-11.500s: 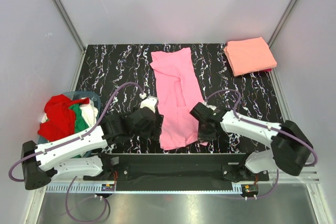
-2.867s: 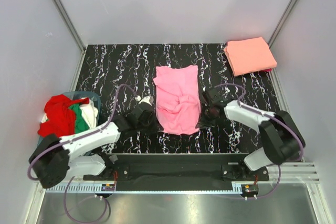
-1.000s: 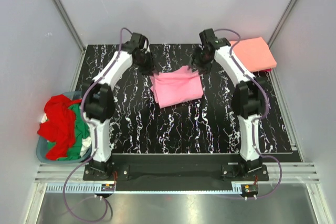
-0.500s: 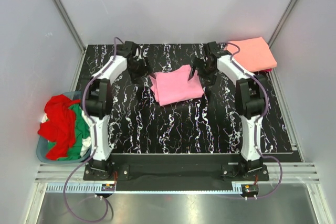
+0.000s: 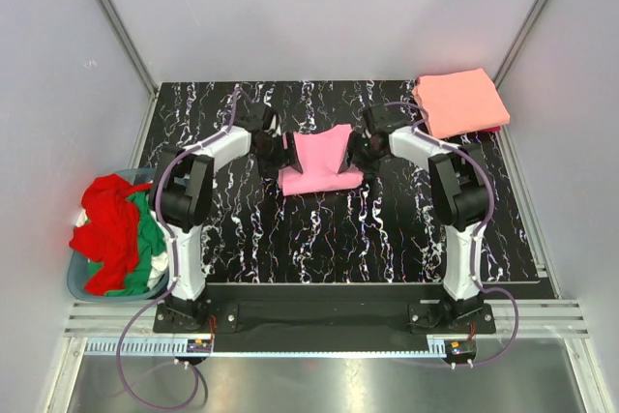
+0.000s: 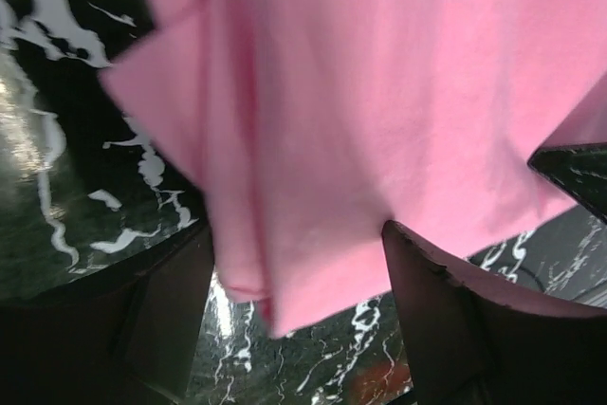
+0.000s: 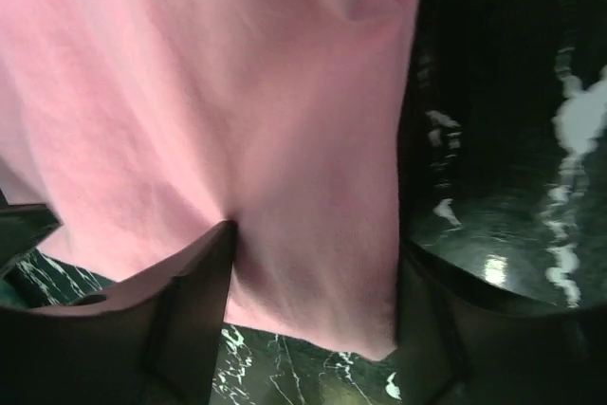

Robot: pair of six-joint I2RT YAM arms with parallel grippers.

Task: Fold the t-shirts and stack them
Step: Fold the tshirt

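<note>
1. On the far half of the black table [image 5: 290, 229] with white streaks lies one pink t-shirt [image 5: 319, 160]. It is folded small and looks a bit bunched.
2. Two robot arms reach out to it, one from each side.
3. The left gripper [image 5: 277, 150] sits at the left edge of the pink t-shirt. Seen up close, its two fingers [image 6: 446, 320] are spread apart. Pink cloth lies across the gap between them and touches the tips.
4. The right gripper [image 5: 363, 150] sits at the right edge of the same shirt. Its two fingers [image 7: 180, 320] are spread apart too, and pink cloth lies across that gap as well.
5. One salmon-orange t-shirt [image 5: 461, 102] lies in the far right corner. It is folded flat into a neat square, well apart from the pink one. A thin bit of dark red cloth [image 5: 495, 129] sticks out from under it.
6. One round blue-grey basket [image 5: 79, 287] stands at the left side, near the arms' end of the table. Inside it are one red t-shirt [image 5: 108, 221] and one green t-shirt [image 5: 145, 234], heaped up and not folded.
</note>
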